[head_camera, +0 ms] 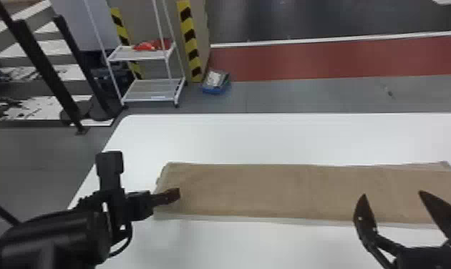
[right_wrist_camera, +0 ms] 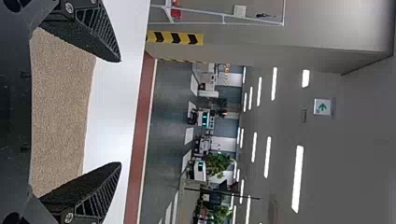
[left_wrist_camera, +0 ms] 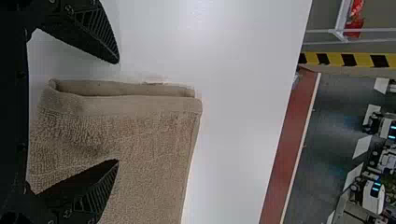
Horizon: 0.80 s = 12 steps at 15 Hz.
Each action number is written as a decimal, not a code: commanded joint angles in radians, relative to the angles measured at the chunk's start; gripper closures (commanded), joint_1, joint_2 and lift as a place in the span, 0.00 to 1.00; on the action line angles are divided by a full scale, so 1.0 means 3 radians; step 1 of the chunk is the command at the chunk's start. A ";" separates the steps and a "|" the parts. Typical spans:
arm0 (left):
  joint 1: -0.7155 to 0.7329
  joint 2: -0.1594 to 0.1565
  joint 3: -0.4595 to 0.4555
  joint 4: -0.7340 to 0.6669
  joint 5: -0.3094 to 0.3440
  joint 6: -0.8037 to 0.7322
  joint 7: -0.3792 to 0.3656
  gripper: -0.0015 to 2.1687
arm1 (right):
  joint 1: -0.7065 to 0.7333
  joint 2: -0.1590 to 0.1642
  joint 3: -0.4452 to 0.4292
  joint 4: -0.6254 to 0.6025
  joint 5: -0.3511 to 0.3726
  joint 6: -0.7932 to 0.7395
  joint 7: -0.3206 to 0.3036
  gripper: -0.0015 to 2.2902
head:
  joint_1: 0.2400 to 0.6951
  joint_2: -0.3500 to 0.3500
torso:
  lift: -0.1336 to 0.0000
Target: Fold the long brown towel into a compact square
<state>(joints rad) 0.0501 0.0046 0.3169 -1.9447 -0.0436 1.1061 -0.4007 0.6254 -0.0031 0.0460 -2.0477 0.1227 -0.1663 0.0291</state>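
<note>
In the head view, a long brown towel (head_camera: 271,189) lies flat across the white table, running off past the right edge. My left gripper (head_camera: 178,196) is at its left end, with the fingertips over the cloth. In the left wrist view, that gripper (left_wrist_camera: 117,112) is open, one finger to either side of the towel's layered end edge (left_wrist_camera: 135,103), nothing held. My right gripper (head_camera: 392,195) stands open above the towel's right part. The right wrist view has this gripper (right_wrist_camera: 120,112) with its fingers wide apart and the towel (right_wrist_camera: 60,112) lying beyond them.
The white table (head_camera: 289,139) extends behind and in front of the towel, its left edge near my left arm. On the floor beyond stand a white shelf cart (head_camera: 149,89), black posts at the left and a blue box (head_camera: 216,84).
</note>
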 commanded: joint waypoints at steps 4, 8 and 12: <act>-0.0019 -0.0024 0.0058 0.0039 -0.0003 0.0105 -0.0295 0.69 | -0.0024 0.0013 -0.0005 0.0030 0.0000 0.0000 0.0000 0.04 | 1.00 0.71 | 0.10; 0.0017 -0.0024 0.0114 -0.0073 0.0002 0.0146 -0.0367 0.88 | -0.0029 0.0013 -0.0020 0.0040 -0.0005 0.0010 0.0000 0.04 | 1.00 0.70 | 0.10; 0.0032 -0.0024 0.0324 -0.0262 -0.0018 0.0156 -0.0469 0.88 | -0.0029 0.0013 -0.0041 0.0045 -0.0036 0.0000 0.0000 0.04 | 1.00 0.72 | 0.10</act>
<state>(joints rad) 0.0609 0.0046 0.3904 -2.0116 -0.0445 1.1526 -0.5409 0.6167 -0.0031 0.0364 -2.0340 0.1141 -0.1634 0.0291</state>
